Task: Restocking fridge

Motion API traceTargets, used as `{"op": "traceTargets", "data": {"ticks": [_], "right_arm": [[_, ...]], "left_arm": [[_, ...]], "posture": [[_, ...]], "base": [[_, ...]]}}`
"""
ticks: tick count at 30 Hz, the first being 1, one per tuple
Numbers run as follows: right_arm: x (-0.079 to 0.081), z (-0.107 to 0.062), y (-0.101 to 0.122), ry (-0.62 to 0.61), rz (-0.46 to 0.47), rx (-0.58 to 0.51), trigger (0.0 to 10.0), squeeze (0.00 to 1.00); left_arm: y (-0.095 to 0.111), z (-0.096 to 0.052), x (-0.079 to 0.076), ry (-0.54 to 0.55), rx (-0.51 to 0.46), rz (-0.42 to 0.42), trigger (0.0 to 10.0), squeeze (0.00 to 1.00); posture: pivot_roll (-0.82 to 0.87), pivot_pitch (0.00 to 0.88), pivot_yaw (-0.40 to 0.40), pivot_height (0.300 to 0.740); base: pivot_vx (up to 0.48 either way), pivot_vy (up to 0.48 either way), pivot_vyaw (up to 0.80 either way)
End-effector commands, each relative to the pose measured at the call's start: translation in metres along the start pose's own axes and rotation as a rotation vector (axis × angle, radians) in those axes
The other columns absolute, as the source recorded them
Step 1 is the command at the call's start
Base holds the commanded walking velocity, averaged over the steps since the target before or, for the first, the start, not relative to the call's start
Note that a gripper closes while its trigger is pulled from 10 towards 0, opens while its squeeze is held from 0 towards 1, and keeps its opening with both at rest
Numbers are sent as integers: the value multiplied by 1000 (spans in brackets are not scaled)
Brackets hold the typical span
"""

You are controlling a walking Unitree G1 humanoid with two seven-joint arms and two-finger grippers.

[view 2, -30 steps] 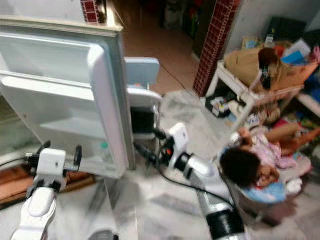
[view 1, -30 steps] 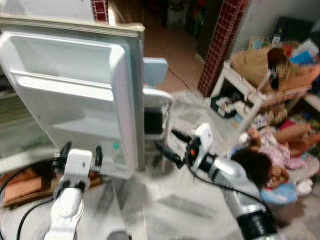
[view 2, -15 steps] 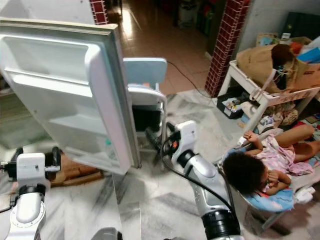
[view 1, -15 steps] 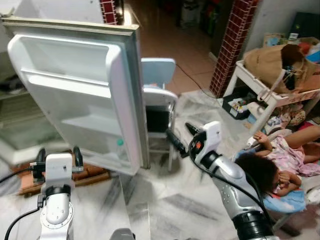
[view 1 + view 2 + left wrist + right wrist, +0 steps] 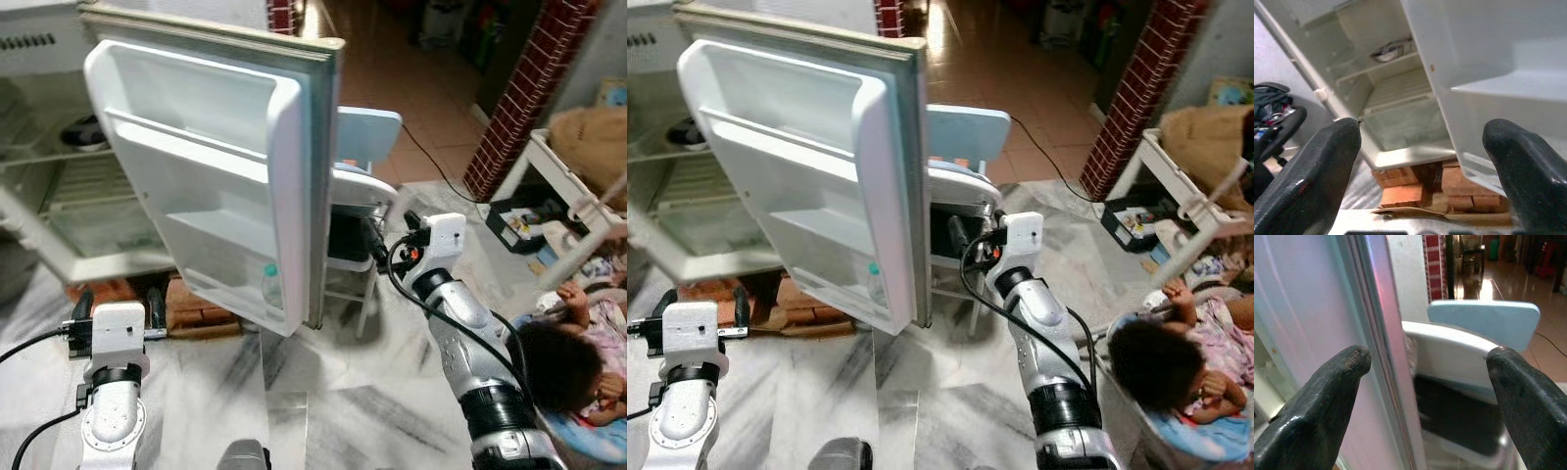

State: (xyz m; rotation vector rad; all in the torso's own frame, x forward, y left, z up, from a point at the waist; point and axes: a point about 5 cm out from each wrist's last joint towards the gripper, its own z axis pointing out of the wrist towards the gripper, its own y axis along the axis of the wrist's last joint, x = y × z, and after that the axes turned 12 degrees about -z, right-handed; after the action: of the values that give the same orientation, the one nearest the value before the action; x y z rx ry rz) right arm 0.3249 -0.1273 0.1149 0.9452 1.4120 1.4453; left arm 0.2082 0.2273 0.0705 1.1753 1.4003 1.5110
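1. Restocking looks barely begun: the fridge door (image 5: pixel 245 186) stands wide open, its lower door shelf holding just one small bottle (image 5: pixel 271 286) at the hinge-free outer corner, and the upper door shelves look bare.
2. Inside the fridge cabinet (image 5: pixel 59 196), a dark bowl-like item (image 5: pixel 83 130) sits on the upper wire shelf near its front edge; the shelf below and the glass-covered drawer look unfilled, as far as can be made out.
3. Left gripper (image 5: pixel 114 313) hovers low before the cabinet's bottom edge, above the bricks (image 5: pixel 196 308) propping the fridge, its fingers spread wide and carrying nothing.
4. Right gripper (image 5: pixel 965 240) sits just beside the door's outer edge, between it and the pale blue chair (image 5: pixel 362 166), jaws wide apart and empty, the door edge lying between the fingertips in the wrist view.
5. Judging from this, opening is done; no goods are in hand, so fetching items and loading the shelves remain.
6. A person (image 5: pixel 558 362) lies on a raised seat to the right, near a cluttered white rack (image 5: pixel 568 186).
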Motion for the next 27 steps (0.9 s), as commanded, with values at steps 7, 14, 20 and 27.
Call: {"op": "traceTargets", "data": {"ticks": [7, 14, 20, 27], "right_arm": [[-2, 6, 6, -28, -48, -26, 10000, 0], [-3, 3, 1, -29, -74, -13, 10000, 0], [-3, -2, 2, -23, -108, -23, 10000, 0], [-14, -2, 9, -81, -158, -30, 10000, 0]], "left_arm": [[0, -1, -4, -13, 7, -17, 10000, 0], [5, 4, -7, -35, -18, -23, 10000, 0], [12, 6, -4, -32, -32, -15, 10000, 0], [6, -3, -9, -49, -5, -34, 10000, 0]], "posture": [[81, 62, -1, 740], [104, 56, -18, 740], [124, 59, 7, 740], [93, 97, -2, 740]], "base": [[0, 0, 706], [0, 0, 707], [0, 0, 714], [0, 0, 512]]}}
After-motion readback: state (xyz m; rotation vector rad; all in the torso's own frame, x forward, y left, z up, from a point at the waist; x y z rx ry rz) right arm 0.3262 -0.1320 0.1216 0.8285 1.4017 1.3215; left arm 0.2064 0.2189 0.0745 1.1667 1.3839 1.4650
